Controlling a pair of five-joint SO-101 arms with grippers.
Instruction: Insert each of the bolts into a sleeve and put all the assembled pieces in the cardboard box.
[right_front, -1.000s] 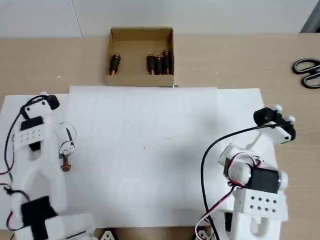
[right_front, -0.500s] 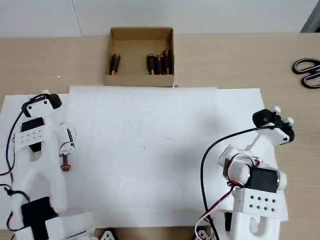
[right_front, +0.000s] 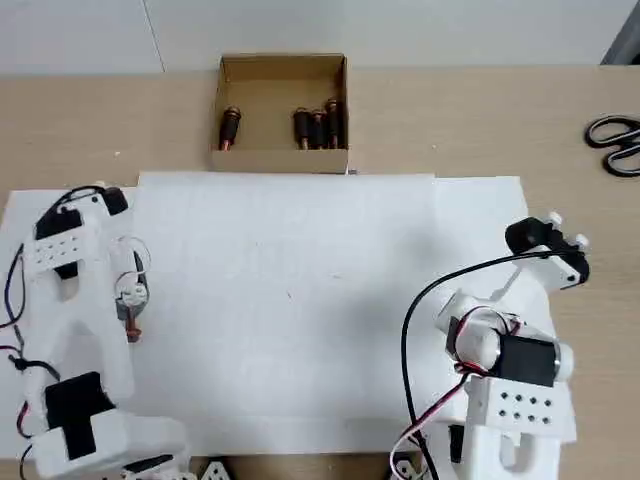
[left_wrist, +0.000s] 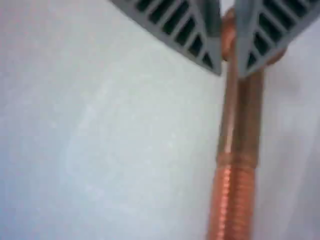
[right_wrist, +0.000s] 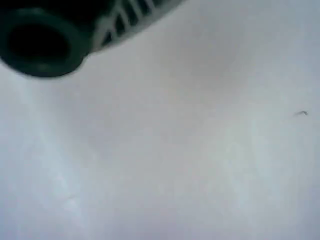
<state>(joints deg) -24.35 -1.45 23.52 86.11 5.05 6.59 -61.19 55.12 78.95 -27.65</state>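
the bolt is being reached for by the left gripper, with the jaws over the copper shank near the head. the threaded end is lying on the white sheet. from the high view it is lying at the sheet's left side, well apart from the cardboard box, where four assembled pieces are already lying.

over on the right wrist view, a dark sleeve is being shown bore-on, right against the right gripper. it is probably being carried there, but whether that gripper is clamped on it cannot be told.

the step in hand is being judged as the mating of this bolt and sleeve, with the bolt's pick-up still under way and insertion not yet begun. the next move is being read as the grasping of the bolt off the sheet by the left gripper, the threaded tip then being lined up square with the bore before it is pushed home.

no brand, label or writing is being made out anywhere.
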